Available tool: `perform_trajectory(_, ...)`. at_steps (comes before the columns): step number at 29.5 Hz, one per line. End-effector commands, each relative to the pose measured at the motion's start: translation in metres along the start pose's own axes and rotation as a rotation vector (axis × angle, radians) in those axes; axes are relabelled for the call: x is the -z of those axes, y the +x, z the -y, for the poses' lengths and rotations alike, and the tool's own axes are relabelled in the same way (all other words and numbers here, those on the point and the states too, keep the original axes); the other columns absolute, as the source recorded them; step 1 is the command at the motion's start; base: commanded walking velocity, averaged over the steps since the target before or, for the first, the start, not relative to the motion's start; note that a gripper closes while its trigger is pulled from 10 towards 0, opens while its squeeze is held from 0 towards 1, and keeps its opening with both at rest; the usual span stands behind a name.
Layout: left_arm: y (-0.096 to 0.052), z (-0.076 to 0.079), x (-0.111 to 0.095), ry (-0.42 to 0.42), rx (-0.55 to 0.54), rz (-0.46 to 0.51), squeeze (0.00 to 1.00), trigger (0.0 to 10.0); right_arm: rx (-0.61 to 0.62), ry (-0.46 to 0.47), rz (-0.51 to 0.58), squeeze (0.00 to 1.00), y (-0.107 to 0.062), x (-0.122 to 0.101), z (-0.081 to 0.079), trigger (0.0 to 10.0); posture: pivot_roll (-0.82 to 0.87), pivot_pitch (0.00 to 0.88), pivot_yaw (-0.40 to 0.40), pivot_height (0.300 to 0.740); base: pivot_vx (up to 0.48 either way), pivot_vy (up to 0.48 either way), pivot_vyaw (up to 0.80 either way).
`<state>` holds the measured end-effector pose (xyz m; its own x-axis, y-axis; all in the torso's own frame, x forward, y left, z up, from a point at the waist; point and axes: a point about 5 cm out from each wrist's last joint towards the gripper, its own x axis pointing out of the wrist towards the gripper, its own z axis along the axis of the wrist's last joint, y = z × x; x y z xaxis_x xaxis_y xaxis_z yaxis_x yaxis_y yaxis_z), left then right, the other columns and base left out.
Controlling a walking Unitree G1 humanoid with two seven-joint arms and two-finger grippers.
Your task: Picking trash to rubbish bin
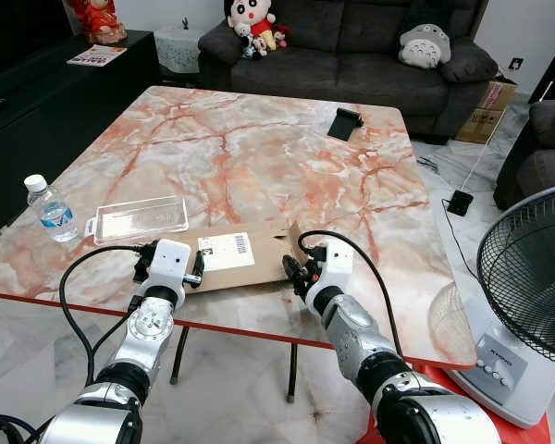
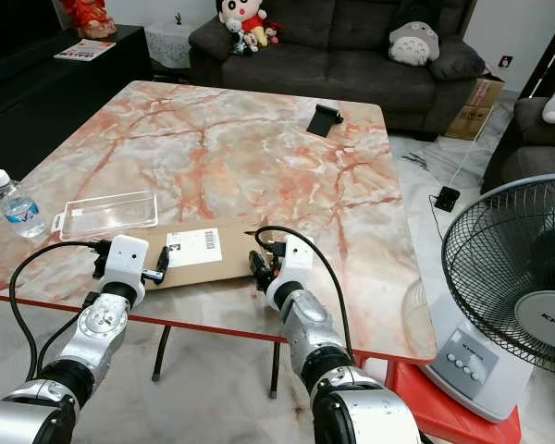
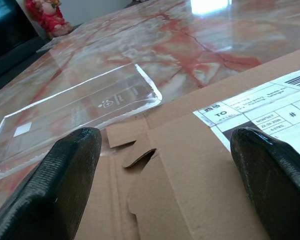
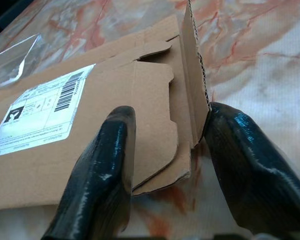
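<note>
A flattened brown cardboard box (image 1: 245,254) with a white shipping label (image 1: 226,251) lies on the marble table (image 1: 250,157) near its front edge. My left gripper (image 1: 170,270) is at the box's left end. Its fingers (image 3: 60,185) are open and wide apart above the cardboard (image 3: 190,165). My right gripper (image 1: 301,265) is at the box's right end, also open. One of its fingers (image 4: 105,170) rests on the flat cardboard. The other finger (image 4: 250,165) sits outside the upright corner flap (image 4: 194,75).
A clear plastic tray (image 1: 137,218) lies just beyond the box's left end, and a water bottle (image 1: 52,209) stands at the table's left edge. A black object (image 1: 347,121) sits far back. A standing fan (image 1: 527,296) is close on the right, and a sofa (image 1: 351,55) is behind.
</note>
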<state>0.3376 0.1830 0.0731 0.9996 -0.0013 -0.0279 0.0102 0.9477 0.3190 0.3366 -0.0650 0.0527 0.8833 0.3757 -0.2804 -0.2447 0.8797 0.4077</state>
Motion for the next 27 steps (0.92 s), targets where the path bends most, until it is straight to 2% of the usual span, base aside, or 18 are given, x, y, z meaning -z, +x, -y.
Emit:
perform_trajectory(1,0.0027,0.0049,-0.0054,0.01,0.026,0.019,0.0,10.0,-0.025,0.01,-0.007,0.0,0.0034,0.0033,-0.0141,0.0,0.1,0.011,-0.062,0.74,0.0,0.0,0.0)
perform_trajectory(27,0.0034,0.0073,-0.007,0.008,0.035,0.024,0.0,10.0,-0.012,0.05,0.039,0.0,0.0036,-0.0024,-0.012,0.0,0.1,0.009,-0.059,0.74,0.0,0.0,0.0)
